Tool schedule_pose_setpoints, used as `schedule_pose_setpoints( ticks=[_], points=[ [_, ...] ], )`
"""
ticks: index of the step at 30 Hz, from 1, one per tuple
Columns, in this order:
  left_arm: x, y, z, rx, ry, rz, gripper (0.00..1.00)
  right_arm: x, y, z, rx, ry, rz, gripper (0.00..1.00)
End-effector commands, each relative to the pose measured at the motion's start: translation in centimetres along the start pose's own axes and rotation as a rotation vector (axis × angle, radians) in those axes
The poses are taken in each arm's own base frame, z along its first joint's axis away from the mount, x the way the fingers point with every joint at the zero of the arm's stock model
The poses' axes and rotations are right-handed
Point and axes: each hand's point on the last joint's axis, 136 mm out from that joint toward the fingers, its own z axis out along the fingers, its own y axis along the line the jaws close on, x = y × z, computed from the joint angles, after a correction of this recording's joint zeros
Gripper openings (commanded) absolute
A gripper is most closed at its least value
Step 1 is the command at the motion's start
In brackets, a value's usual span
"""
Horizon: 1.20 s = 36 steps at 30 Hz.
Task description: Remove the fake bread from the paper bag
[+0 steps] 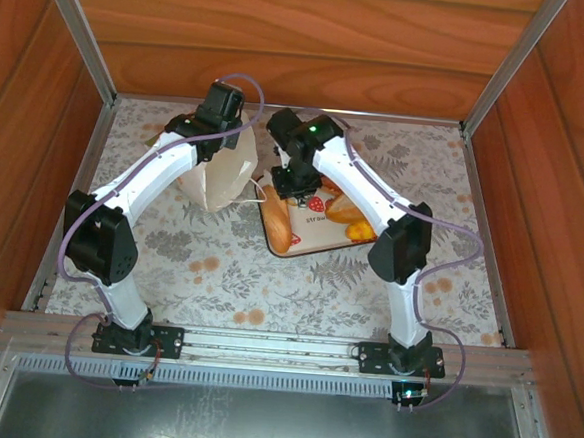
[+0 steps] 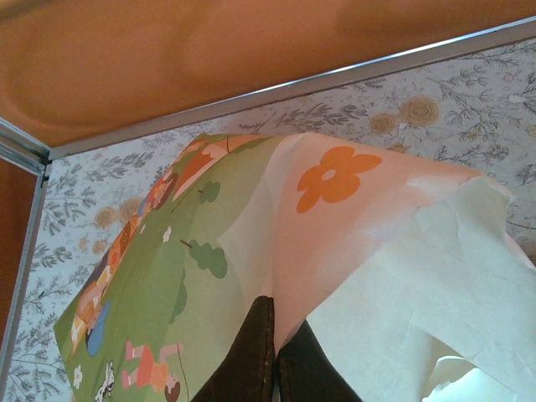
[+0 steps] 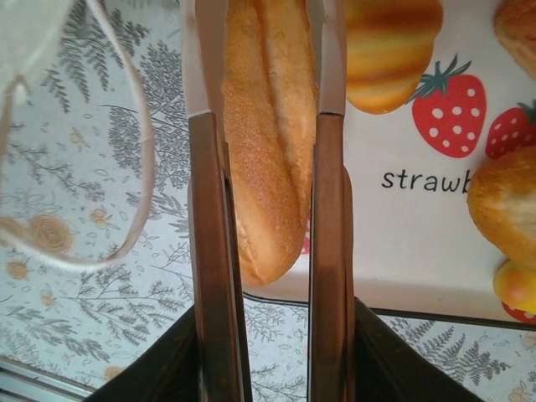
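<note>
Firmly, left gripper [image 2: 275,368] pinches paper bag [image 2: 251,251], right gripper [image 3: 268,50] clamps baguette [image 3: 268,176] over strawberry tray [image 3: 419,243], other breads [image 3: 394,50] alongside, cord handle [image 3: 149,142] beside.

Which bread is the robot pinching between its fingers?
The long golden-brown baguette, squeezed in the right gripper. The other breads are shorter and lie loose on the strawberry tray.

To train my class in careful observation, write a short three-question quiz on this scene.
1. True or false: the left gripper pinches the bag.
2. What lies between the fingers of the right gripper? A bun, B baguette, C croissant.
3. Fill in: the tray is printed with ____.
Key: 1 true; 2 B; 3 strawberries.
</note>
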Motion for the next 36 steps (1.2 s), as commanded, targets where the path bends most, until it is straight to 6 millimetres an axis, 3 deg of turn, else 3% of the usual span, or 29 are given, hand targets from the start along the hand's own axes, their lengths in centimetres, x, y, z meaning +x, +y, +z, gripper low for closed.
schedule_pose_setpoints(
  ticks=[1, 5, 10, 16, 20, 26, 36],
  points=[
    [-0.6, 0.7, -1.2, 0.005, -0.027, -0.025, 0.0, 0.2, -1.0, -3.7, -0.008, -0.08, 0.029, 0.41],
    [-0.4, 0.7, -1.1, -0.003, -0.022, -0.015, 0.0, 1.2, -2.0, -4.9, -0.021, -0.111, 0.074, 0.4],
    [-0.4, 0.5, -1.0, 0.008, -0.022, -0.001, 0.0, 2.0, -1.4, -7.0, -0.113, -0.179, 0.107, 0.38],
    [-0.7, 0.4, -1.0, 0.017, -0.036, 0.032, 0.0, 1.6, 2.4, -9.7, -0.363, -0.251, 0.104, 0.38],
    [-1.0, 0.3, -1.1, 0.021, -0.048, 0.03, 0.0, 0.9, 6.1, -10.4, -0.546, -0.25, 0.077, 0.38],
    [-1.4, 0.2, -1.0, 0.027, -0.06, 0.035, 0.0, -0.1, 9.2, -8.0, -0.592, -0.173, 0.042, 0.38],
    [-1.1, 0.2, -1.5, 0.036, -0.073, 0.043, 0.0, -3.1, 10.3, -2.7, -0.58, -0.112, 0.092, 0.39]
  ],
)
